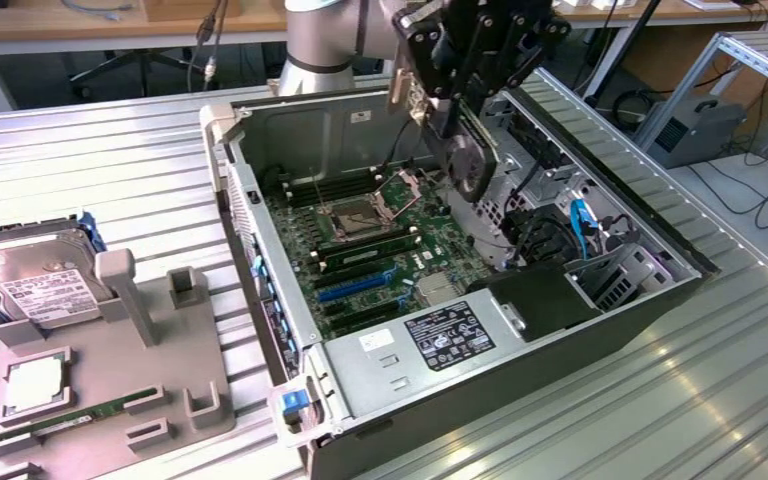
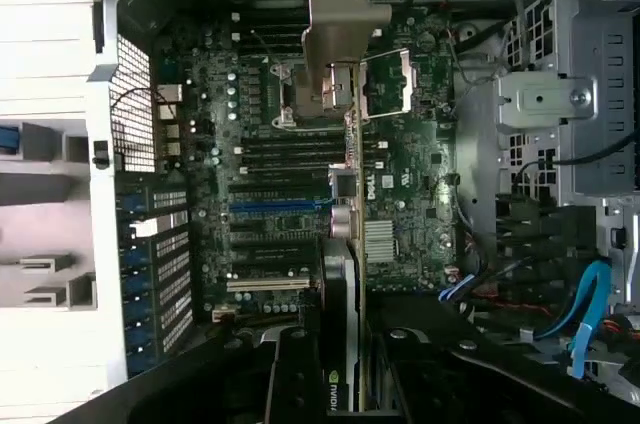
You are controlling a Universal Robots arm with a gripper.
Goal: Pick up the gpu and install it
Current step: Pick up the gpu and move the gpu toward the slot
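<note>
Your gripper [image 1: 480,62] is clamped on the gpu [image 1: 468,158], its dark fingers [image 2: 292,369] pressed against both faces of the card near the NVIDIA-marked end, so you have a firm hold to work with. The card hangs in the air over the far end of the open computer case [image 1: 267,300], to the right of the CPU socket [image 1: 357,215] and well clear of the motherboard [image 1: 381,262]; nothing is seated yet. In the wrist view you see the gpu [image 2: 340,274] edge-on, with its silver bracket [image 2: 345,6] at the end away from the fingers. The job in hand looks like lining it up with the blue expansion slot [image 2: 278,206], so turn the card until its long edge runs parallel to that slot and the bracket faces the perforated rear wall [image 2: 150,244]. Stay away from the drive cage [image 2: 580,94] and the blue cable [image 2: 590,306], and hold the card square, since a tilted card will likely bind in the slot.
</note>
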